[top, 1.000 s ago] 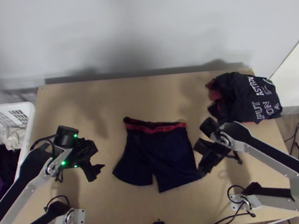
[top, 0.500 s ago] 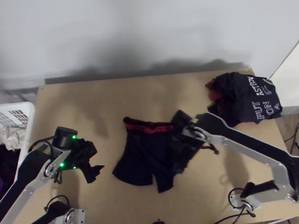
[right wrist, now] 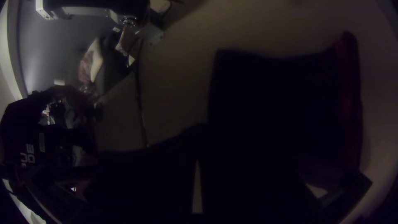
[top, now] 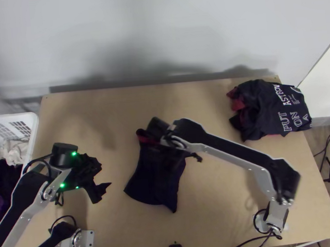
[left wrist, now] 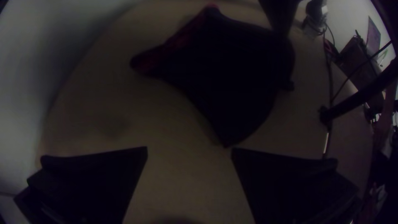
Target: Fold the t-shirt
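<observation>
On the dark bunched cloth (top: 268, 110), "PUT", "ASTRO", "ON" and "A" can be read in white capitals; smaller print is too blurred.

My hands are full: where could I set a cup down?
The table is bare between the dark garment and the wall, and across to the printed clothing. It's crowded at the garment, with the right arm over it.

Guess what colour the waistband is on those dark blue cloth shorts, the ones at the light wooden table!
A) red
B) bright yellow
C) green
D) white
A: the waistband shows as a red strip along one edge of the dark blue cloth shorts.
</observation>
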Robot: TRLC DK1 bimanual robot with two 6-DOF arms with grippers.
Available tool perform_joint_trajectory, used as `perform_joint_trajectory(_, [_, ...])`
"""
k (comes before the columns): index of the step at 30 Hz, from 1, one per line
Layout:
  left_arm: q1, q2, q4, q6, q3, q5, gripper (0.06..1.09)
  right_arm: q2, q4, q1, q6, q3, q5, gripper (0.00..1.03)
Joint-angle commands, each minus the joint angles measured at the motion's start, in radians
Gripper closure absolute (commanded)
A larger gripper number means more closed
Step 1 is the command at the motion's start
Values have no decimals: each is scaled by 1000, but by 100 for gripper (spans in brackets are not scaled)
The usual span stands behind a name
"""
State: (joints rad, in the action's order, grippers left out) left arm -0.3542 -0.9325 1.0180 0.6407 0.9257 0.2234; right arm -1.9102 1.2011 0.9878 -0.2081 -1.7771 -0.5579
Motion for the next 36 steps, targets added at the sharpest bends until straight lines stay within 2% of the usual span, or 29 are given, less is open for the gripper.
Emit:
perform_joint_trajectory(1, [37,20,5,4,-11,1,10,-142,6,49,4,-165,1,100])
perform_joint_trajectory(17, [135,18,1,70,-8,16,10,-474,6,72,-2,-518,0,100])
perform_joint_trajectory(30, [179,0,-2,108,-4,28,10,-627,-46,98,-11,-535,3,100])
perform_joint_trajectory(31, [179,-2,-4,108,-2,28,10,-635,-46,98,-8,-539,1,92])
perform_joint_trajectory(36, [193,-8,-4,122,9,28,10,-636,-38,94,15,-541,7,30])
